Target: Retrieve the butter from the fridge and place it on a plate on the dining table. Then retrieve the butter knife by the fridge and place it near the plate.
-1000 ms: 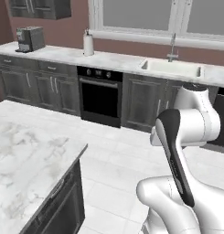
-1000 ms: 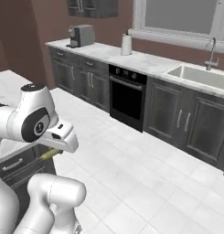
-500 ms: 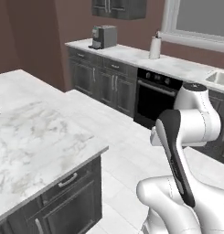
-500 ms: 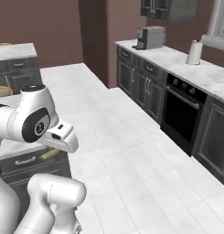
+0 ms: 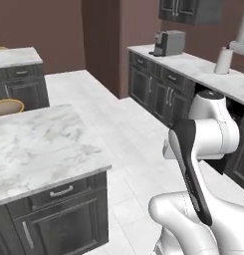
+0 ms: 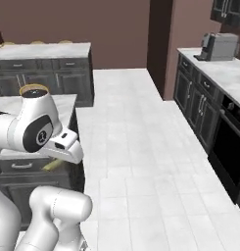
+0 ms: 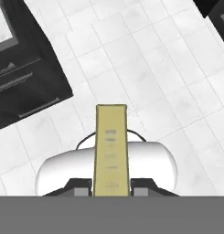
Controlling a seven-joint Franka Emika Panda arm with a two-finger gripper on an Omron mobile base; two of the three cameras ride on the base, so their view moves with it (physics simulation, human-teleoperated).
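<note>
You have the gripper (image 7: 111, 191) pinched on the butter (image 7: 111, 151), a pale yellow stick jutting out from between the fingertips over white floor tiles (image 7: 145, 68). A marble-topped island (image 5: 39, 144) with dark drawers sits at the left of the left base view. A coffee machine (image 5: 169, 43) stands on the counter (image 5: 193, 64) along the brown wall (image 5: 39, 25).
</note>
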